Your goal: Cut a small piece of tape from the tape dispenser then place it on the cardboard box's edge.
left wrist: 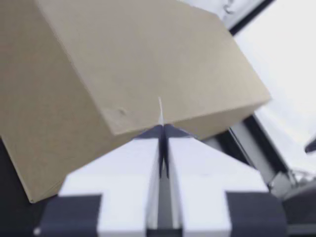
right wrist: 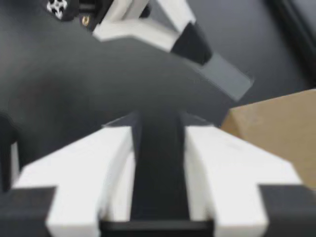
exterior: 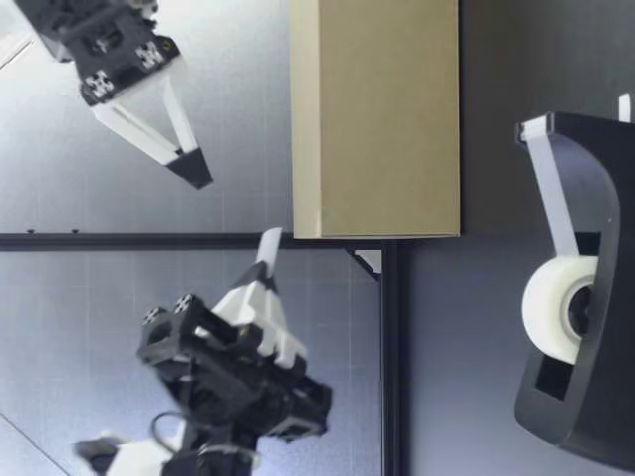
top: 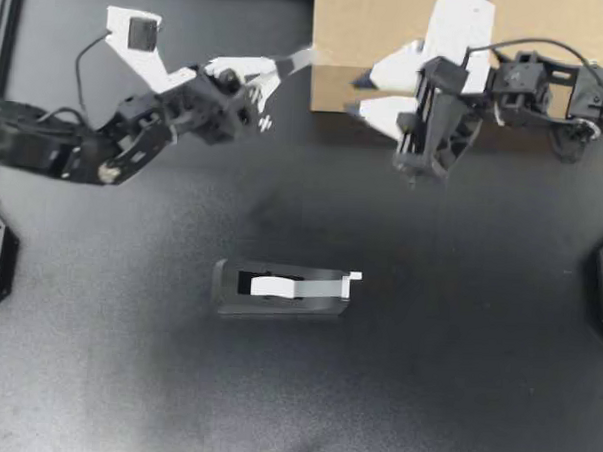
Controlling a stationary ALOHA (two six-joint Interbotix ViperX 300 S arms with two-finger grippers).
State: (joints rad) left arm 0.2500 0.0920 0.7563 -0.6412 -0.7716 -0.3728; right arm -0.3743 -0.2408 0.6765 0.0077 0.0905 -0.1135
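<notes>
Hovering with fingers closed, my left gripper (top: 273,75) pinches a small piece of tape (top: 299,58), its free end at the corner edge of the cardboard box (top: 370,29) just ahead. The tape dispenser (top: 279,290) sits well apart from both grippers, while my right gripper (top: 355,94), fingers partly open, hangs beside the box's front.

On left gripper (top: 280,73) and right gripper (top: 355,94): white tapered fingers (top: 393,68), dark tips. Behind fingers, black angular housings (top: 436,122) with small pale screw clusters (exterior: 99,84). Farther back, thin black cables (top: 84,51); white bracket (top: 120,20) carrying black camera block (top: 142,31) on left.
</notes>
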